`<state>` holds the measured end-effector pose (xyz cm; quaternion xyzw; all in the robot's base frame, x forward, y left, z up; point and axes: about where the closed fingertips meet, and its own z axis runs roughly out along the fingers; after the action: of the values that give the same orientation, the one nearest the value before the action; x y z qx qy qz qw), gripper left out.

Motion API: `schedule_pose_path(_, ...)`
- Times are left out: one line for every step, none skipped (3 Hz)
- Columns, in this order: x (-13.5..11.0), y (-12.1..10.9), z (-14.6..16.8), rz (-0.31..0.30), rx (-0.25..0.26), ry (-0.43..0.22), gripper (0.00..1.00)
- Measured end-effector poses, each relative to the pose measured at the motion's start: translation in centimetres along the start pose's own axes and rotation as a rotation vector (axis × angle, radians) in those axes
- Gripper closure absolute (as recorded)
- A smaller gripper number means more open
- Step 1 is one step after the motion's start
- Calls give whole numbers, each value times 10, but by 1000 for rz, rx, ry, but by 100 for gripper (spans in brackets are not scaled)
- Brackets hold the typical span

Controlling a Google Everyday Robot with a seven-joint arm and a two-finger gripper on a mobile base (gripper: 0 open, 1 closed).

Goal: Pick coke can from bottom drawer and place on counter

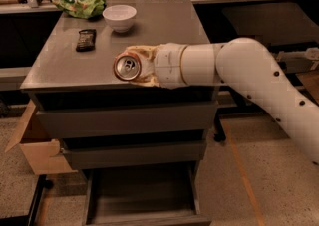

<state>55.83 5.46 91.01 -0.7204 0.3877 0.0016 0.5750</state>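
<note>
**Desk:** Camera view. What's the lead?

**Photographer:** The white arm [249, 70] reaches in from 3 o'clock. Its gripper [133, 66] is clamped on the coke can [127, 67], one tan finger above it and one below.

**Desk:** Where is the can?

**Photographer:** At 6 o'clock over the counter [164, 26], at the front edge. It's tipped on its side, silver top and pull tab facing the lens. It's clear of the surface.

**Desk:** And the drawers?

**Photographer:** The bottom drawer [142, 197] is pulled out at 6 o'clock in the shot, showing its bare grey floor. The two upper drawers [124, 118] sit above it, each open only a crack.

**Desk:** What else is on top?

**Photographer:** A white bowl [119, 17] at 11 o'clock on the counter. A crumpled green bag [79, 6] lies at the far corner, about 10 o'clock. A small dark packet [85, 40] is at 9 o'clock, well apart from the can.

**Desk:** Anything on the floor?

**Photographer:** An open cardboard box [37, 153] just beside the cabinet, at 8 o'clock in the shot.
</note>
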Motion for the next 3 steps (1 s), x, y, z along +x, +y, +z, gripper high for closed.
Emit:
schedule_pose_path(12,-31,9,44,-21,19,100)
schedule_pose_path(30,-56,22,127,-58,36,100)
schedule_pose_path(52,-72,35,241,-103,68,100)
